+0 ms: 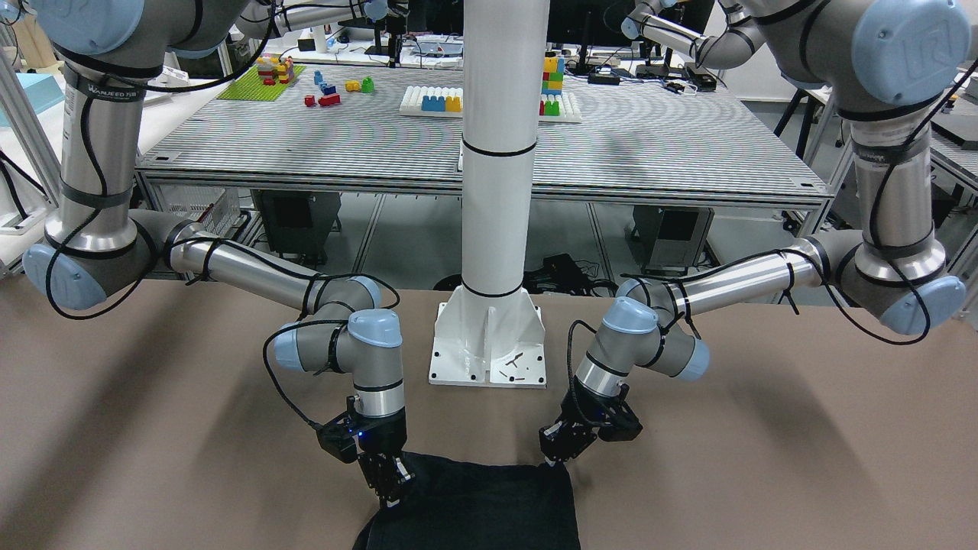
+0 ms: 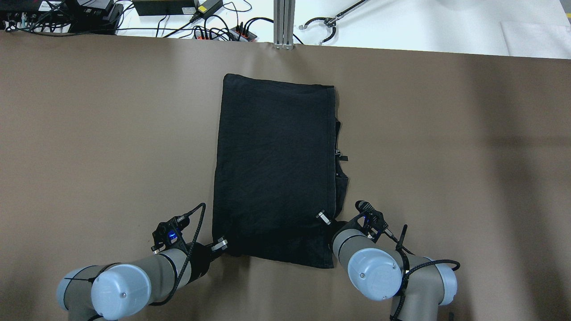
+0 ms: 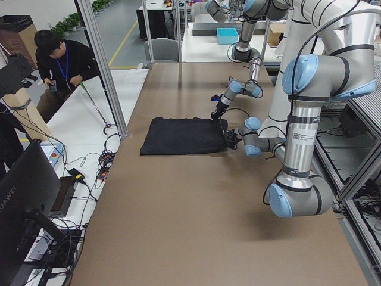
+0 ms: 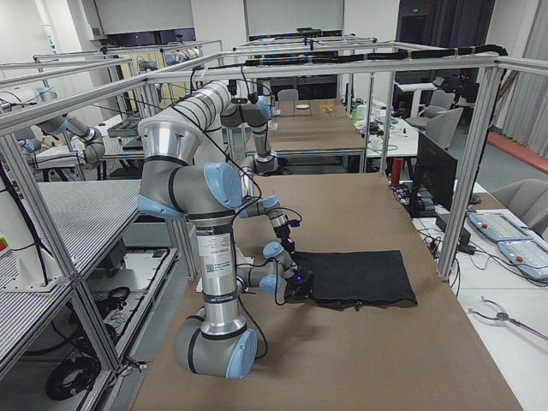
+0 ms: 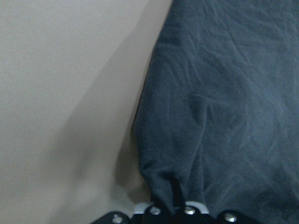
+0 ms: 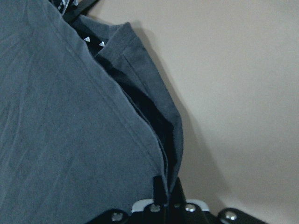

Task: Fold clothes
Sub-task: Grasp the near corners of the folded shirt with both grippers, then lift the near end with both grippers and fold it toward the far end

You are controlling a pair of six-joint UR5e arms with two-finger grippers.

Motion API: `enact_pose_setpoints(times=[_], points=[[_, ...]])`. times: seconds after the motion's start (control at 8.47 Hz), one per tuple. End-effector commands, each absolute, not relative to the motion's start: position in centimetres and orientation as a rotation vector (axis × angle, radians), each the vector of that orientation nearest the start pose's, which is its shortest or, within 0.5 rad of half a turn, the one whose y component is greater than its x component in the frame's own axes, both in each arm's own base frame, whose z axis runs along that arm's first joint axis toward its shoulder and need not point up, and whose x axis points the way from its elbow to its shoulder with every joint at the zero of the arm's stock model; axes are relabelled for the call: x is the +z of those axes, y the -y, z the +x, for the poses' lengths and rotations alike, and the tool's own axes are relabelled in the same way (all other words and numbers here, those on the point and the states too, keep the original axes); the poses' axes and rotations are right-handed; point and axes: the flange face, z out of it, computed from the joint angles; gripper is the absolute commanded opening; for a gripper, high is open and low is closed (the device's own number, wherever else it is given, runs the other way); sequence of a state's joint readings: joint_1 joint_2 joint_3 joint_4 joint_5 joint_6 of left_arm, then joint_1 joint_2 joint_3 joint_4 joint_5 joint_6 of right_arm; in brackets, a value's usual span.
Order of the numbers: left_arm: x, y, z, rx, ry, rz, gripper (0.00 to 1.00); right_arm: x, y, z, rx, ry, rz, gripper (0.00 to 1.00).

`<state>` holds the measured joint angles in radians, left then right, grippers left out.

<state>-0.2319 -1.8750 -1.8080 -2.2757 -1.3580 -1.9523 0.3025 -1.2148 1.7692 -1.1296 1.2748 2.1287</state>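
Pinching the near end of the cloth (image 2: 274,169), one at each side, the left end effector (image 2: 219,244) and right end effector (image 2: 323,217) are closed on fabric. It lies flat on the tabletop (image 2: 111,133), its long axis running straight away from both.

Black clothes (image 2: 274,169), single piece: folded into a layered rectangle, flat on brown table (image 2: 89,133); under-layers peek out along robot's right edge.
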Motion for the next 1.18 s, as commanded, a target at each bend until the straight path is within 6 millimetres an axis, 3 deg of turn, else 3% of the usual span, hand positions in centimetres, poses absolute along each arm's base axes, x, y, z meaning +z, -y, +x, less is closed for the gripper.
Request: enact_pose_setpoints(times=[0.0,0.12,0.24,0.35,0.47,0.59,0.71,0.83,1.06], points=[[27.1,27.8,50.4,-0.642,-1.351,0.072,0.0,30.0,30.8,-53.2,0.885,1.103,0.117,0.0],[25.4,26.5,47.7,-0.63,-1.368,0.06,0.0,29.9,27.1,-52.1,0.843,1.121,0.102,0.0],[21.8,24.0,44.4,-0.602,-1.357,0.039,0.0,29.1,23.5,-50.4,0.805,1.155,0.096,0.0],[18.7,23.1,40.9,-0.584,-1.343,0.015,0.0,27.0,21.6,-47.7,0.786,1.175,0.089,0.0],[16.7,22.8,39.3,-0.55,-1.333,-0.032,0.0,24.0,21.2,-45.3,0.776,1.177,0.085,0.0],[14.7,25.6,39.0,-0.549,-1.348,0.013,0.0,21.7,21.4,-43.9,0.771,1.185,0.091,0.0],[13.5,29.5,39.4,-0.543,-1.316,0.066,0.0,21.1,22.7,-44.0,0.767,1.18,0.126,0.0],[12.7,34.1,40.0,-0.561,-1.27,0.067,0.0,21.0,25.5,-44.5,0.746,1.156,0.186,0.0],[11.9,41.8,39.2,-0.582,-1.223,0.091,0.0,21.8,31.9,-44.4,0.797,1.101,0.266,0.0]])
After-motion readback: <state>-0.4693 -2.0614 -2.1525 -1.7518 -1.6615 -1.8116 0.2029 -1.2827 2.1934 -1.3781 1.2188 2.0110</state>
